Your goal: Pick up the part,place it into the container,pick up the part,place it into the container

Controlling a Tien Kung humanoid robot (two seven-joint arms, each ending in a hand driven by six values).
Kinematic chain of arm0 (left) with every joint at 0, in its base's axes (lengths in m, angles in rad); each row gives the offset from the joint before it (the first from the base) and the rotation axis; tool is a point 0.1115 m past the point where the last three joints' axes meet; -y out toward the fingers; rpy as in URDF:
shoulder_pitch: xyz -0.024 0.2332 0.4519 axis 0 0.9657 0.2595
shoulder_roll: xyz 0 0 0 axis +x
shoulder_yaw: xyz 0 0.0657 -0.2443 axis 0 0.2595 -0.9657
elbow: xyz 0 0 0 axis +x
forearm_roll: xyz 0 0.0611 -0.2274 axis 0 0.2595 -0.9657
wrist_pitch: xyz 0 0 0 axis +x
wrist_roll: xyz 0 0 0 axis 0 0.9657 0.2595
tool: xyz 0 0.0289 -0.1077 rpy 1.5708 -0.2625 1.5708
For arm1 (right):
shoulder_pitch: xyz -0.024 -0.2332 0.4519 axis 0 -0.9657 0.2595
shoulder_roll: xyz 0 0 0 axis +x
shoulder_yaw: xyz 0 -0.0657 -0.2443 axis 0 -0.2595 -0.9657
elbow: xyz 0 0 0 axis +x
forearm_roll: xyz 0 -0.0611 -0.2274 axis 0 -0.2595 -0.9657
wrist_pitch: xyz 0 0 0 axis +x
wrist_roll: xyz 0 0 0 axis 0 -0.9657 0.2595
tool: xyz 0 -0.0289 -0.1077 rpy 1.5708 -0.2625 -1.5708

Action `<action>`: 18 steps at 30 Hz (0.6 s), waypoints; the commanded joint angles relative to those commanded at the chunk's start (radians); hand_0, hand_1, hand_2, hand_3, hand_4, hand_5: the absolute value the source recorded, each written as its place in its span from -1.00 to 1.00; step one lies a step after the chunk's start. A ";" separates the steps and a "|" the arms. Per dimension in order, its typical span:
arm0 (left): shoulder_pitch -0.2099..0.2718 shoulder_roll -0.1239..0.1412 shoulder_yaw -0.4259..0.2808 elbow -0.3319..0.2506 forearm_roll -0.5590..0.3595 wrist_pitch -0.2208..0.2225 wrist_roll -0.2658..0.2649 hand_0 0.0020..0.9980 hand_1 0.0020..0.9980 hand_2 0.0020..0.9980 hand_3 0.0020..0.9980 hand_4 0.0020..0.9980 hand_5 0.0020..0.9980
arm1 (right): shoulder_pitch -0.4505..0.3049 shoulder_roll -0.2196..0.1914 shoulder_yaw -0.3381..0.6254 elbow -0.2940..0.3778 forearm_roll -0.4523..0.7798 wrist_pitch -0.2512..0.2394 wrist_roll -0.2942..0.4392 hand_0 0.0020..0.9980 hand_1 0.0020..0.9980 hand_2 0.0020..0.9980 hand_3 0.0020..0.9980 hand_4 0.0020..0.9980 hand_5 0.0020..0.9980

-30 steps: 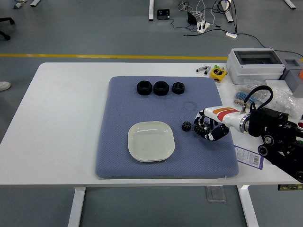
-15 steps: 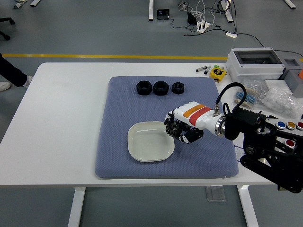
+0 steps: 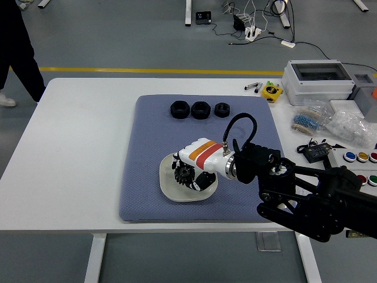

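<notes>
The right hand (image 3: 189,171) is reaching in from the 4 o'clock side of the table (image 3: 76,147), its white back with the orange stripe facing up. Its fingers are curling around a black gear (image 3: 185,174), which is sitting in the grasp under the palm at the hand's 8 o'clock side. Hand and gear are hanging directly over the plate (image 3: 167,183); whether the gear is touching the plate surface cannot be told from this view.

The plate, a pale rounded-square dish, is lying on the blue mat (image 3: 141,165), slightly toward 6 o'clock of the mat's centre. The hand is covering the plate's upper right portion, leaving its left and lower rim exposed.

Three black nuts (image 3: 199,109) are lying in a row near the mat's 12 o'clock edge, well apart from the hand.

At 2 o'clock on the table, off the mat, a grey box (image 3: 318,79) with a clear lid is standing beside a yellow tape measure (image 3: 272,91) and bagged small parts (image 3: 353,127).

A person's dark trouser leg (image 3: 23,47) is showing on the floor at 10 o'clock, beyond the table's corner.
</notes>
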 joint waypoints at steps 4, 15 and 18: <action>0.000 0.001 -0.001 0.000 -0.001 0.000 -0.001 0.42 0.22 0.28 0.13 0.23 0.38 | 0.004 0.007 -0.001 -0.008 0.003 0.002 0.000 0.06 0.23 0.55 0.86 0.97 -0.49; 0.000 0.001 -0.008 0.000 0.008 0.000 0.002 0.42 0.21 0.28 0.13 0.24 0.38 | -0.004 -0.042 0.085 0.034 0.003 -0.002 0.005 0.08 0.24 0.59 0.87 1.00 -0.38; 0.000 0.001 -0.007 0.000 0.006 -0.001 0.001 0.42 0.21 0.28 0.13 0.23 0.38 | -0.002 -0.058 0.113 0.012 0.011 -0.004 -0.002 0.05 0.24 0.56 0.81 1.00 -0.39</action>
